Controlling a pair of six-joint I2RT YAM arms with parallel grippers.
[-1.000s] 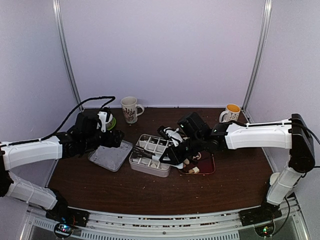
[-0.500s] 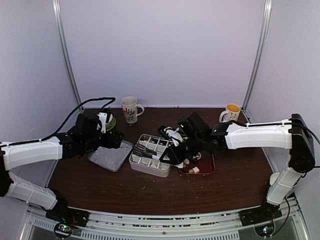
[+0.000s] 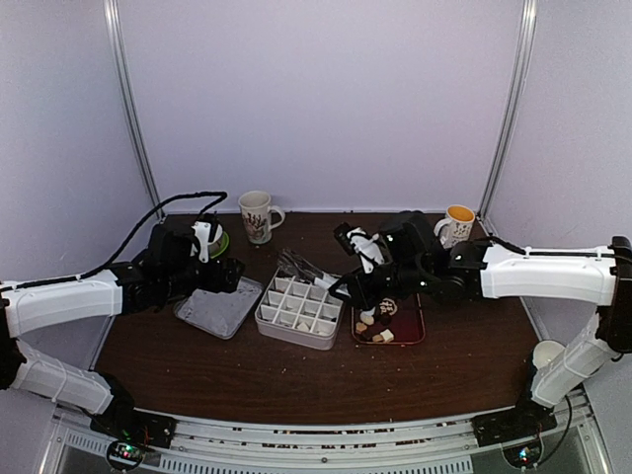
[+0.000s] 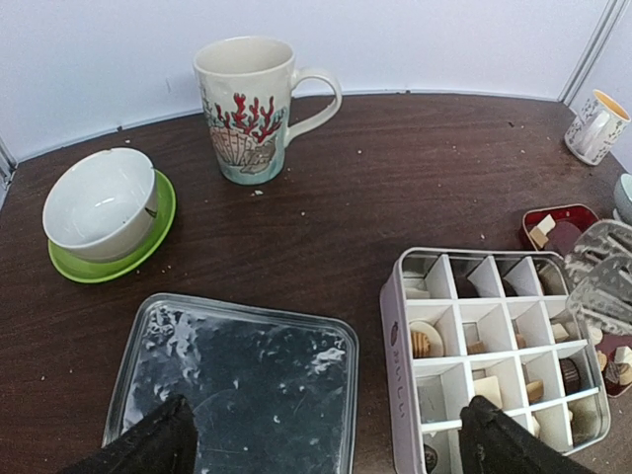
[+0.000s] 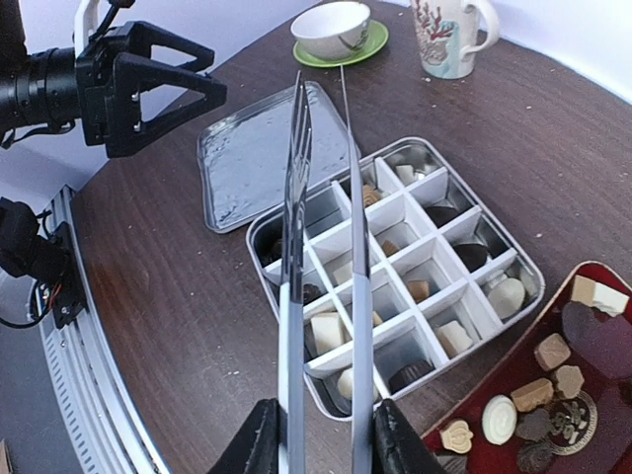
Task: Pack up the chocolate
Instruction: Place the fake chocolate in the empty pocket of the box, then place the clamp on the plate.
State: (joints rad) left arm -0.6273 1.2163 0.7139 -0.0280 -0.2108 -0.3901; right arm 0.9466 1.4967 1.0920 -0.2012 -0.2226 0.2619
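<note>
Tabletop [image 3: 247, 365] carries: 1 compartmented tin [image 3: 291, 334], 1 clear lid [image 3: 217, 309], 1 red tray [image 4: 571, 237], 1 green saucer [image 4: 158, 222], 1 shell-pattern mug [image 3: 256, 216], 1 yellow-lined mug [image 3: 456, 223].

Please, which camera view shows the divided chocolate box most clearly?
The right wrist view: the whole divided box is in frame, its compartments and contents visible, though the tongs cross its left part. The left wrist view crops its lower edge; the top external view shows it too small to read the contents.
</note>
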